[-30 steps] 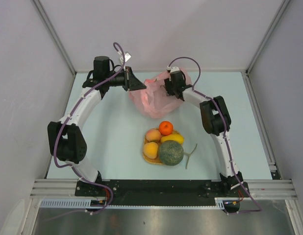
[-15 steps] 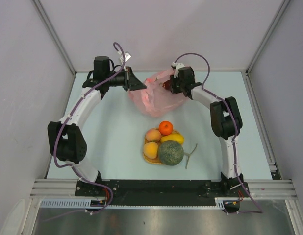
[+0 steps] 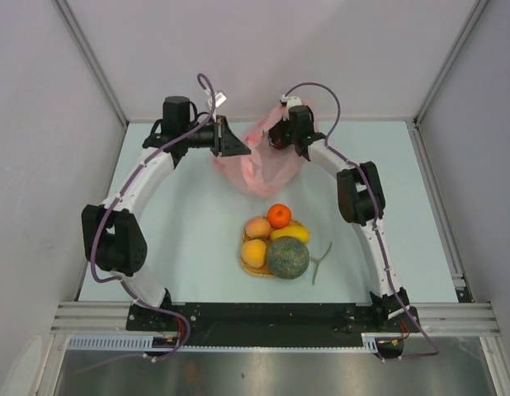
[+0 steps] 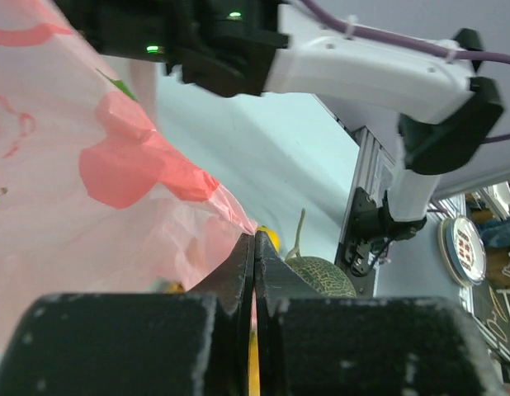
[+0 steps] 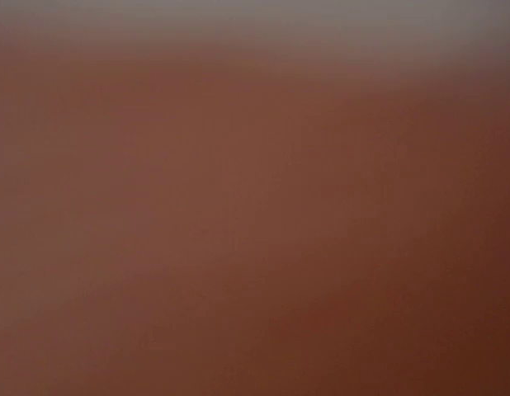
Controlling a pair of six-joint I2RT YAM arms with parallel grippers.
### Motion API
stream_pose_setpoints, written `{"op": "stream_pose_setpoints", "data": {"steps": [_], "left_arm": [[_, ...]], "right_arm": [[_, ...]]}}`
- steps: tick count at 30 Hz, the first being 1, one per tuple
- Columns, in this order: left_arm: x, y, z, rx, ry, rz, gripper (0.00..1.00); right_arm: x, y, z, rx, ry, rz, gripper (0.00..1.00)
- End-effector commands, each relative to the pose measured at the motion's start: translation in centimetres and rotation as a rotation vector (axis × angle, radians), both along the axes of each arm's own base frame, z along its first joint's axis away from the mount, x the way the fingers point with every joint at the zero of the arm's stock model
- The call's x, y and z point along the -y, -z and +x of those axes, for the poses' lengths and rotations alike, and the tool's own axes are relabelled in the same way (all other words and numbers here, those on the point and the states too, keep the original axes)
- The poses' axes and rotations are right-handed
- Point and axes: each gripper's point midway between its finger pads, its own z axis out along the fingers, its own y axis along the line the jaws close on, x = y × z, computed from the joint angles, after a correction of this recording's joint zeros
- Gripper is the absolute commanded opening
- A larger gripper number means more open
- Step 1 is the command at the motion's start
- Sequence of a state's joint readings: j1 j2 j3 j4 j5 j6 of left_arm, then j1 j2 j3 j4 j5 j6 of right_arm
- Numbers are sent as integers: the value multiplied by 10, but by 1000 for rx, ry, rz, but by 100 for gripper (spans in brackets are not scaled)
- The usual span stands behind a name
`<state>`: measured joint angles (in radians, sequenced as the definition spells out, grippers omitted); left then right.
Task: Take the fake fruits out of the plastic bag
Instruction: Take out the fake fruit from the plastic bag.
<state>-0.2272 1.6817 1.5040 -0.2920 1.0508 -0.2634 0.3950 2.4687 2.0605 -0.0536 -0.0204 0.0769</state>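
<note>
The pink plastic bag hangs crumpled between both arms at the back of the table. My left gripper is shut on the bag's left edge; in the left wrist view the jaws pinch the pink film at their tips. My right gripper is pressed into the bag's upper right, its fingers hidden. The right wrist view is one dark red-brown blur. Out of the bag, fake fruits sit on a woven mat: a netted melon, a mango, an orange and two peach-coloured ones.
A grey-green stem lies on the table to the right of the melon. The melon also shows past my left fingertips. White walls and metal rails close in the table on three sides. The right arm crosses the top of the left wrist view.
My right gripper swung up and to the left, into the bag's upper right. The left gripper moved slightly right with the bag's edge. The fruits on the mat have not moved.
</note>
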Motion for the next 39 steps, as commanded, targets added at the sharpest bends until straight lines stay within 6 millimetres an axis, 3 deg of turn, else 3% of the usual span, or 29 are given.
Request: {"op": "stream_pose_setpoints", "data": {"steps": [1, 4, 10, 11, 13, 14, 15, 17, 18, 19, 20, 21, 24, 25, 27, 28, 29, 30, 31, 32, 33, 34, 35, 36, 39], "left_arm": [[12, -17, -20, 37, 84, -16, 0], [12, -16, -24, 43, 84, -3, 0], [9, -13, -21, 67, 54, 26, 0], [9, -10, -20, 68, 51, 30, 0], [8, -9, -16, 71, 35, 42, 0], [8, -9, -14, 78, 29, 47, 0], [6, -9, -11, 86, 16, 53, 0], [6, -9, -5, 99, 7, 62, 0], [4, -9, -1, 106, -7, 71, 0], [4, -9, 2, 123, -17, 81, 0], [3, -8, 8, 132, -23, 81, 0], [3, -8, 11, 138, -26, 81, 0], [3, -7, 24, 153, -45, 87, 0], [4, -7, 26, 159, -47, 90, 0], [3, -9, 35, 176, -64, 104, 0], [2, -11, 38, 193, -71, 110, 0], [1, -12, 43, 207, -86, 116, 1], [0, -14, 45, 217, -96, 119, 0], [0, -14, 46, 219, -104, 120, 0], [-1, -15, 50, 229, -126, 123, 0], [-2, -14, 51, 226, -138, 124, 0], [-3, -13, 50, 213, -151, 124, 0], [-4, -14, 50, 221, -160, 123, 0], [-5, -14, 50, 221, -168, 124, 0], [-8, -12, 46, 216, -192, 130, 0]], "right_arm": [[-11, 8, 28, 76, 68, -43, 97], [-13, 5, 36, 104, 75, -52, 71], [-17, -9, 29, 111, -4, -41, 33], [-16, -23, 28, 123, -11, -33, 29], [-17, -24, 18, 96, -62, -23, 22], [-17, -46, 12, 109, -78, -9, 20], [-21, -53, 4, 104, -112, 5, 19], [-12, -54, -10, 65, -131, 18, 17], [-12, -86, -20, 88, -158, 57, 17], [-8, -92, -26, 77, -164, 73, 16], [0, -86, -35, 37, -161, 92, 16], [0, -114, -48, 58, -198, 126, 16], [5, -118, -82, 1, -261, 152, 16], [8, -142, -95, 24, -280, 164, 17], [8, -129, -125, -47, -328, 168, 18], [10, -147, -142, -31, -347, 176, 18], [12, -146, -155, -55, -361, 177, 18], [13, -133, -173, -93, -373, 169, 18], [16, -153, -188, -52, -393, 161, 18], [16, -155, -203, -56, -412, 143, 18], [9, -146, -224, -83, -446, 125, 18], [6, -150, -236, -49, -496, 80, 18], [4, -166, -258, -13, -538, 62, 18], [-9, -168, -278, 1, -599, 42, 18], [-19, -173, -324, 53, -725, -40, 18]]}}
